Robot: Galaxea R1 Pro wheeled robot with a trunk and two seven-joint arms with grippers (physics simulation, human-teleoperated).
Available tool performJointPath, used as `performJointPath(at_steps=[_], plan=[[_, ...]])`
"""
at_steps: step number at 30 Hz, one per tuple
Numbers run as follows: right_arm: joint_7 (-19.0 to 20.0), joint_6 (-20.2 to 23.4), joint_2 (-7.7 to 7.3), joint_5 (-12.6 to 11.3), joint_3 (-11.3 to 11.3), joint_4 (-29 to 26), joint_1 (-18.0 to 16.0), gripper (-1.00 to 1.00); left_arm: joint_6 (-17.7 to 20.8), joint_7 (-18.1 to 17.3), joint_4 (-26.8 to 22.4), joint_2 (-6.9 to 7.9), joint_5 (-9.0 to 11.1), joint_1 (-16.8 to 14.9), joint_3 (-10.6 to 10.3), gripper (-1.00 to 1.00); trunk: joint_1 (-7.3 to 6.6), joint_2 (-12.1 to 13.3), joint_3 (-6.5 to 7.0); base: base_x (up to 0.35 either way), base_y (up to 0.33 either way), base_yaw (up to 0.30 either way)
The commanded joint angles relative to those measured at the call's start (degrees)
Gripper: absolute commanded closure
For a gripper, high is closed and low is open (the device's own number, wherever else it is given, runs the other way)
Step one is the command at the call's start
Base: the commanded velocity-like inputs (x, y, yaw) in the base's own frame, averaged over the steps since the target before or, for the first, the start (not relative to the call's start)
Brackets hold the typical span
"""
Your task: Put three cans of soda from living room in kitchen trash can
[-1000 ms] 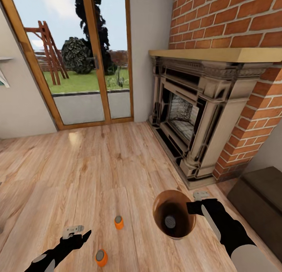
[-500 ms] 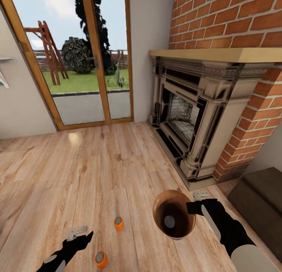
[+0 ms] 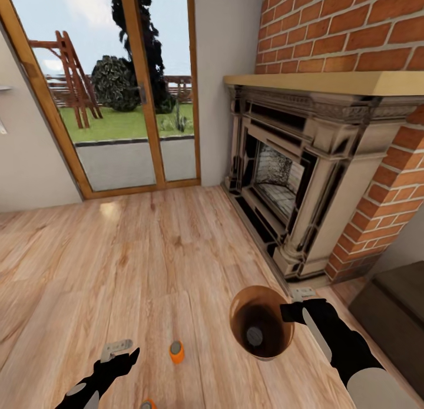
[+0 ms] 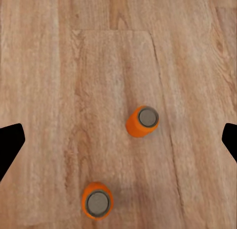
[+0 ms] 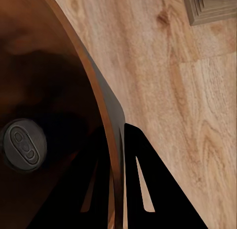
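The floor (image 3: pixel 147 261) is pale wood plank running across the living room, with a brick chimney breast (image 3: pixel 353 26) and a carved stone-coloured fireplace (image 3: pixel 294 179) under a yellow mantel on the right, and wood-framed glass doors (image 3: pixel 118 91) opening onto a lawn at the far wall. A dark low piece of furniture (image 3: pixel 394 309) sits at the right edge beside the brickwork. Three soda cans are visible. One can (image 3: pixel 255 336) lies at the bottom of the brown trash can (image 3: pixel 238 315), its grey top facing up; the right wrist view shows it too (image 5: pixel 23 145). A second can (image 3: pixel 176 351) stands upright on the floor between the two arms, and a third can (image 3: pixel 147 405) is at the bottom edge of the head view, cut off by the frame. The left wrist view shows both floor cans, well apart from each other, one nearer the middle (image 4: pixel 143 120) and one lower (image 4: pixel 97 201). The right gripper (image 3: pixel 290 312) is clamped on the rim of the trash can, one finger inside the wall and one outside, holding the bin above the floor. The left gripper (image 3: pixel 121 357) hangs over the planks near the floor cans with its fingers spread wide and nothing between them.
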Motion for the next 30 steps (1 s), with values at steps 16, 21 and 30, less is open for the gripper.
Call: performJointPath(at_steps=[16, 21, 30], plan=[[0.4, 0.0, 0.00, -0.7, 0.0, 0.0, 0.0, 1.00, -1.9, 0.0, 0.0, 0.01, 0.0, 0.0, 0.0, -1.00, 0.00, 0.0, -0.85, 0.044, 0.000, 0.000], [0.4, 0.0, -0.02, -0.7, 0.0, 0.0, 0.0, 1.00, -2.1, 0.0, 0.1, 0.03, 0.0, 0.0, 0.0, -1.00, 0.00, 0.0, -1.31, 0.000, 0.000, 0.000], [0.4, 0.0, 0.02, -0.7, 0.0, 0.0, 0.0, 1.00, -2.1, 0.0, 0.1, 0.01, 0.0, 0.0, 0.0, -1.00, 0.00, 0.0, -2.13, 0.000, 0.000, 0.000]])
